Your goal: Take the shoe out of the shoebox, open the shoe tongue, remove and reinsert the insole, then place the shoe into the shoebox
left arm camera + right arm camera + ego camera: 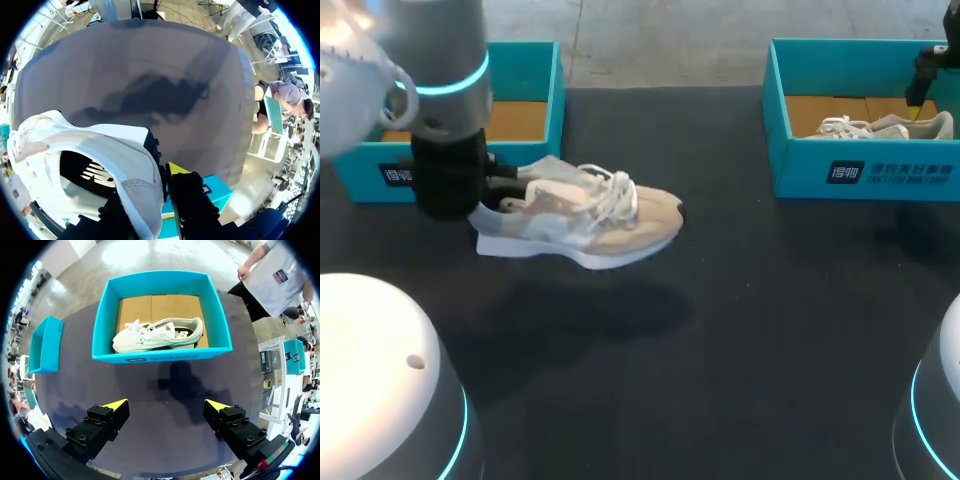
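The dark matte table [770, 330] carries two open turquoise cardboard shoeboxes, one at each far corner. My left arm [445, 120] comes in from the left and stands almost upright in front of the left shoebox [552, 95]. The left gripper [150, 192] points down and seems clamped on the heel collar of the beige and white lace-up sneaker [590, 215], though one finger is mostly hidden. The sneaker lies level with its toe toward the table's middle, its shadow well apart below it. The right gripper [167, 412] hovers with fingers spread wide and nothing between them, just before the right shoebox [160, 357], where a pale grey sneaker [157, 335] lies on its side.
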Robot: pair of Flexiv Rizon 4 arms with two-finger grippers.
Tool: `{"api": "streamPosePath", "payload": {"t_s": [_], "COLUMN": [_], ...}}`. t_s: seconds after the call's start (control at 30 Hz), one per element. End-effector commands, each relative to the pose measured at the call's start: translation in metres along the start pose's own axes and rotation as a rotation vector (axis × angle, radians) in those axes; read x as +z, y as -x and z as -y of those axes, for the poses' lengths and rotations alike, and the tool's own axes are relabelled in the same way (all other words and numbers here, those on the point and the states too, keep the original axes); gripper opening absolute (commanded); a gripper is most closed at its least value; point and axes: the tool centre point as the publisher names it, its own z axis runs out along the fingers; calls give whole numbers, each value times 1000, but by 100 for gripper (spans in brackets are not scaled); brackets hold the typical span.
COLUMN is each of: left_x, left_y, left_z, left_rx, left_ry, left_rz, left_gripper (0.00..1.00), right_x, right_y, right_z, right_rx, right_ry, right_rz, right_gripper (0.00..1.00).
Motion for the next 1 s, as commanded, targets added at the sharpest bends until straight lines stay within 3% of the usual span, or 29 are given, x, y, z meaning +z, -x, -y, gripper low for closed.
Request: {"api": "streamPosePath", "payload": {"t_s": [0.03, 0.37, 0.7, 1.0], "left_x": [12, 33, 67, 94], "left_y": [10, 34, 69, 88], "left_z": [4, 3, 13, 8], "left_rx": [2, -4, 33, 31], "left_ry": [30, 24, 4, -4], "left_rz": [-9, 2, -6, -31], "left_gripper": [0, 0, 0, 0], "right_x": [0, 0, 0, 0], "right_y": [0, 0, 0, 0], "right_z": [1, 1, 1, 1], "right_rx": [0, 0, 0, 0], "right_ry": [2, 2, 2, 2], "right_rz": [1, 1, 1, 1], "right_gripper": [100, 100, 100, 100]}}
